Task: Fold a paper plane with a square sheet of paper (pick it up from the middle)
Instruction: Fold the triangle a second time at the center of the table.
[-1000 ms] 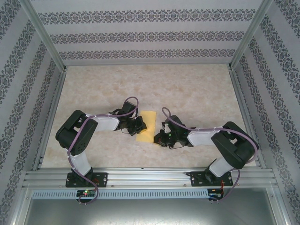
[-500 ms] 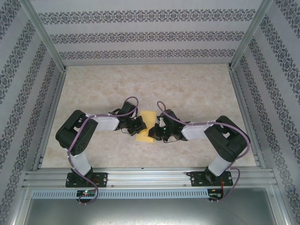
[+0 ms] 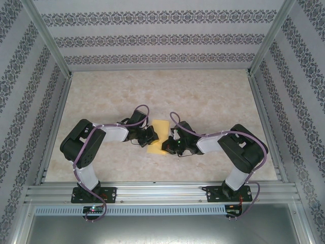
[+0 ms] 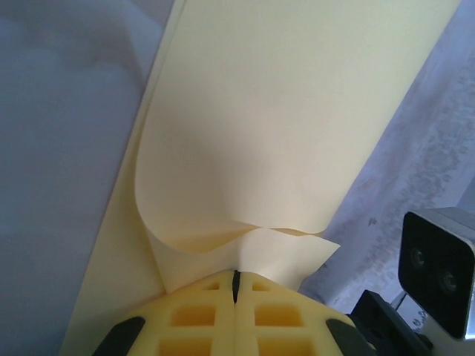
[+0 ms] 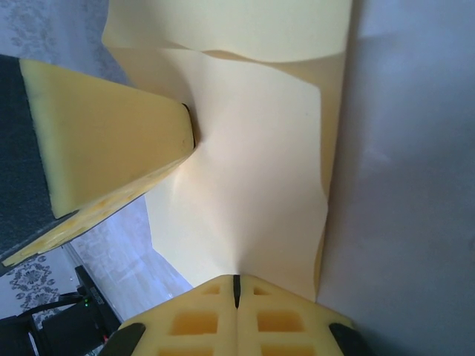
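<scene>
The table [image 3: 203, 96] was a pale, marbled beige surface, framed by aluminium rails [image 3: 152, 190] along its edges. One thing lay directly on it: the yellow sheet of paper [image 3: 160, 129]. It rested on the tabletop between the left gripper [image 3: 151, 137] and the right gripper [image 3: 167, 146], reaching away beyond both sets of fingertips. It lay doubled over, and its upper layer bowed up off the lower one just ahead of the left gripper. Where it met the right gripper it was rumpled.
</scene>
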Tool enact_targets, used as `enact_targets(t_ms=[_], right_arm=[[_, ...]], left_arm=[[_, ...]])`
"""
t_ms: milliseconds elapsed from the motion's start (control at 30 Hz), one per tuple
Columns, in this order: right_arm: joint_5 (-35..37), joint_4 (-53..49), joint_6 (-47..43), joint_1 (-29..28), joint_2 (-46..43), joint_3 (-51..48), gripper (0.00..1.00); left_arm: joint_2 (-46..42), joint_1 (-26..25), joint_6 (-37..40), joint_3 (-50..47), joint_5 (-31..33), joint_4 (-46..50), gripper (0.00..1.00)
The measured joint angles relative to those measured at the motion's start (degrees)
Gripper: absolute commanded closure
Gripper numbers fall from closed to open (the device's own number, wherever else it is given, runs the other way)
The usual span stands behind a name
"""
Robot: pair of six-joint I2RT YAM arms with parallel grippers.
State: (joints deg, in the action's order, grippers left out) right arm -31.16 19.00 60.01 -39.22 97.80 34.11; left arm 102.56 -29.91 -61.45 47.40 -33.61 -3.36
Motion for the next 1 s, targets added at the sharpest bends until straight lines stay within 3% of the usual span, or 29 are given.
enact_targets(t_ms=[667,1000], right_arm=[[0.0,1.1,-0.4,0.0,1.4,0.9,1.0],[0.0,1.2,-0.4,0.0,1.7,1.3,1.0]], left_arm=[[0.9,5.4,4.5,-1.6,-7.1,-2.8,0.92],[1.9,7.2,7.8,-1.3,-11.1,-4.4,0.8]])
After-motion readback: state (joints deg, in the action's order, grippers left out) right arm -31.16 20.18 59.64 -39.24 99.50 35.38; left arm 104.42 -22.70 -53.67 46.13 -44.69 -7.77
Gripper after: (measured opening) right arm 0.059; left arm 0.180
